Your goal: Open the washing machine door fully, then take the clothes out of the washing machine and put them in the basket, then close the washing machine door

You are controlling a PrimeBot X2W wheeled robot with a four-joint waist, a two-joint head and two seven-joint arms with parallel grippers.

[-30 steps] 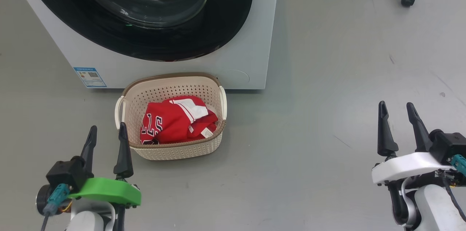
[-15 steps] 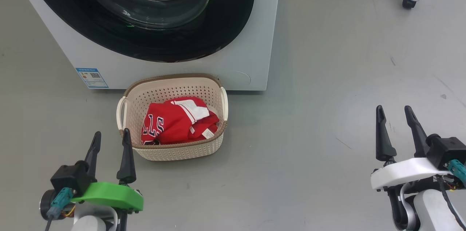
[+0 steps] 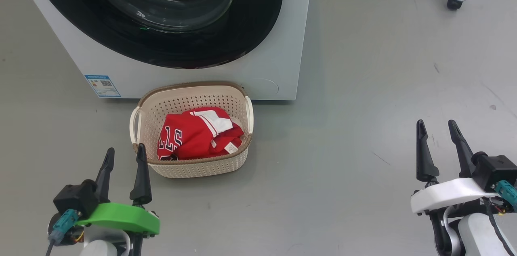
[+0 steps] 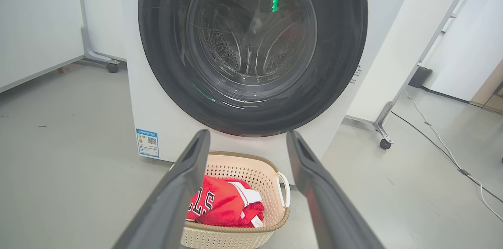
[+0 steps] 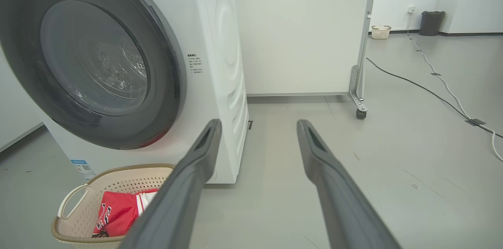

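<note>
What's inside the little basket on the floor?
Red clothes with white trim, bunched up in the basket. The basket's floor beneath them is covered, so anything underneath cannot be seen.

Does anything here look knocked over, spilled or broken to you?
Nothing stands out. The washing machine door looks shut against the washing machine, the basket stands upright on the floor before it, and the red clothes lie bunched inside, none hanging over its rim.

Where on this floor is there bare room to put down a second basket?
Widest bare floor: right of the basket, between the washer and the right gripper. A narrower patch lies left of the basket, below the blue label. Crowded: basket close to the washer front, left gripper by its near corner.
</note>
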